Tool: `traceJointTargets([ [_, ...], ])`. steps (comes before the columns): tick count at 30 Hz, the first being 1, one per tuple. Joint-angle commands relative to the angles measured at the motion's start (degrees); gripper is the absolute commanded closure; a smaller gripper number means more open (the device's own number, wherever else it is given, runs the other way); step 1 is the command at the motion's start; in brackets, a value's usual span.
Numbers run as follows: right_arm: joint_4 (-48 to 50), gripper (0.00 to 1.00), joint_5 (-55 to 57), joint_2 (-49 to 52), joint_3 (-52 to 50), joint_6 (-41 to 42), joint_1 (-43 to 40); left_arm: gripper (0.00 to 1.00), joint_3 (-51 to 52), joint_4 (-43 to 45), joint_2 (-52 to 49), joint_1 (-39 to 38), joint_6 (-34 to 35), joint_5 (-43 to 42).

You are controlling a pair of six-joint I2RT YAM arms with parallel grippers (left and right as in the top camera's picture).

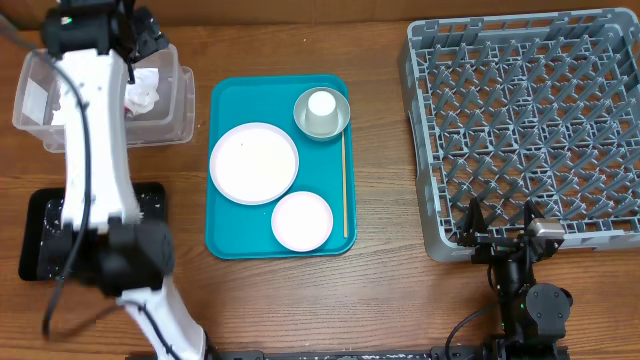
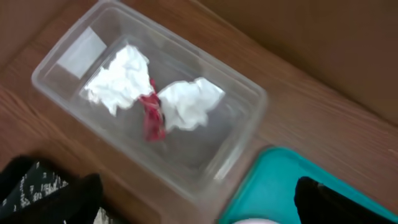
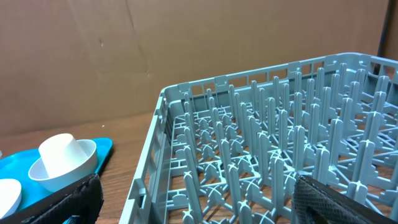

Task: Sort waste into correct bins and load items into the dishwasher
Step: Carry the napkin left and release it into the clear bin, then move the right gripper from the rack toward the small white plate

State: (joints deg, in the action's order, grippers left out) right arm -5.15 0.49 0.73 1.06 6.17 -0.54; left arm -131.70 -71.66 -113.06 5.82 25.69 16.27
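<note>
The clear tub (image 1: 30, 110) stands at the far left and holds two crumpled white napkins (image 2: 118, 78) and a red wrapper (image 2: 152, 115). My left gripper (image 1: 148, 42) hovers above the tub, open and empty; its fingers also show in the left wrist view (image 2: 196, 202). The teal tray (image 1: 225, 235) carries a large plate (image 1: 253, 162), a smaller plate (image 1: 302, 220) and a bowl (image 1: 336, 122) with a white cup (image 1: 320, 105) in it. The grey dish rack (image 1: 530, 120) is at the right. My right gripper (image 1: 500, 225) is open and empty at the rack's front edge (image 3: 199, 199).
The black tray (image 1: 38, 240) lies at the front left, partly under my left arm. A thin wooden stick (image 1: 344, 185) lies along the teal tray's right side. A brown cardboard wall runs behind the table.
</note>
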Motion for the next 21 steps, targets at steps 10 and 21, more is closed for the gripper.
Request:
traceJointTargets([
  [10,0.4,0.00,0.7,-0.6,-0.6,-0.2,0.2,0.00,-0.7,-25.2,16.0,5.4,25.9,4.1],
  [21,0.4,0.00,0.7,-0.6,-0.6,-0.2,0.2,0.00,0.1,-25.1,15.6,11.8,23.2,2.2],
])
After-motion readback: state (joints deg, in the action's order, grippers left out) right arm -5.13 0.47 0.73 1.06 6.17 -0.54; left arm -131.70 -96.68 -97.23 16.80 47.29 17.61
